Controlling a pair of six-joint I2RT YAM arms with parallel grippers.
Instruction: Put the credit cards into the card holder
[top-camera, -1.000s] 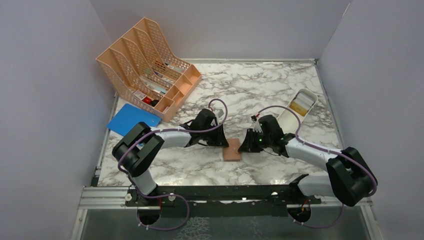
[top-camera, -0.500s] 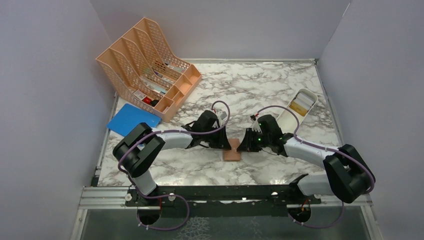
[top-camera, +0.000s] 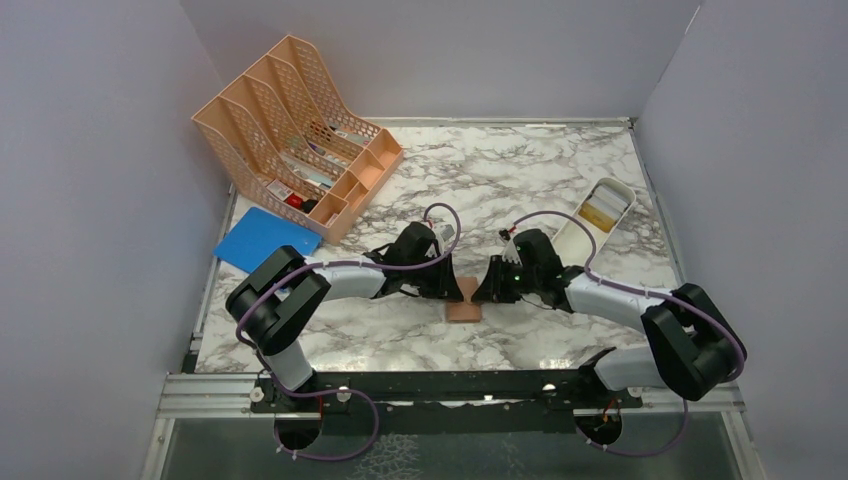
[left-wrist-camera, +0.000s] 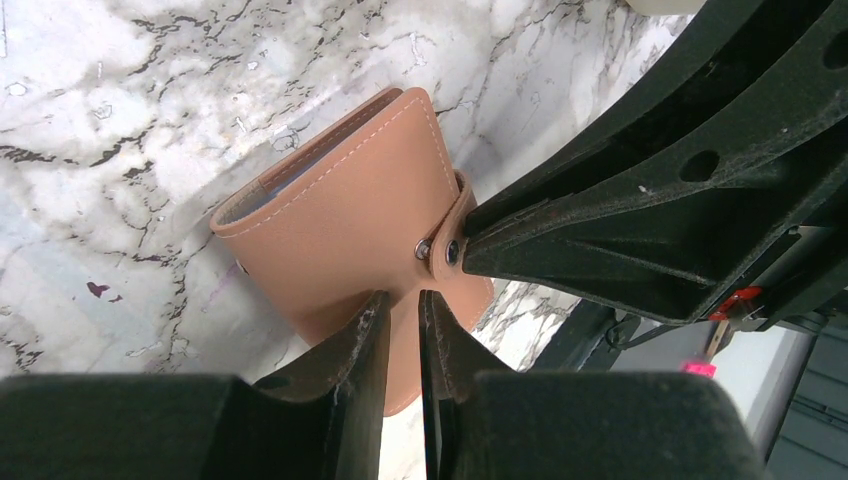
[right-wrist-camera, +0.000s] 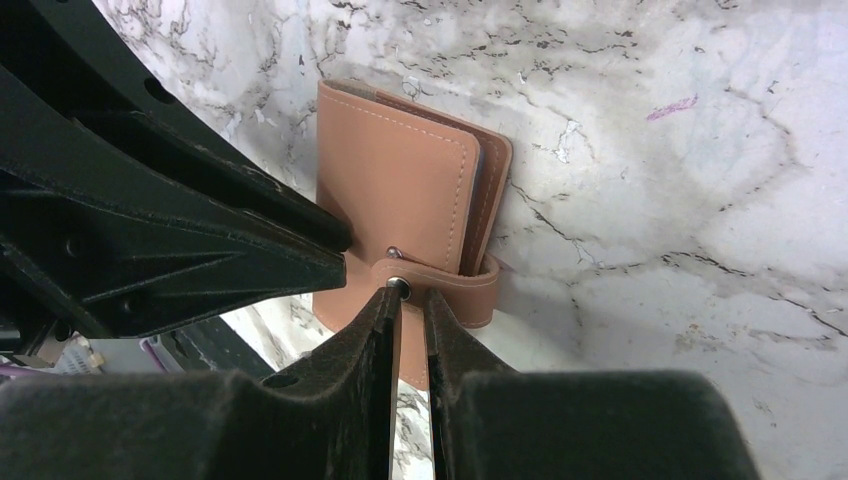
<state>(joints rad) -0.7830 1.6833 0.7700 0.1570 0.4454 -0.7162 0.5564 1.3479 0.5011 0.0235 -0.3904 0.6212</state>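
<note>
The card holder (top-camera: 463, 303) is a closed pinkish-tan wallet lying flat on the marble between both arms. My left gripper (top-camera: 456, 289) comes at it from the left. Its jaws are almost together, nothing between them, and its fingertips (left-wrist-camera: 372, 310) rest on the cover (left-wrist-camera: 340, 210) just short of the snap. My right gripper (top-camera: 481, 294) comes from the right, and its narrow jaws (right-wrist-camera: 410, 293) close round the end of the snap tab (right-wrist-camera: 455, 275) at the metal stud (right-wrist-camera: 398, 285). Yellowish and whitish credit cards (top-camera: 601, 212) lie in a white tray.
The white oblong tray (top-camera: 585, 234) stands behind my right arm. A peach mesh file organiser (top-camera: 290, 130) fills the back left corner, with a blue flat folder (top-camera: 262, 240) in front of it. Grey walls close in three sides.
Both grippers have crept a little closer together over the card holder. The right jaws have not changed. The card holder has not moved.
</note>
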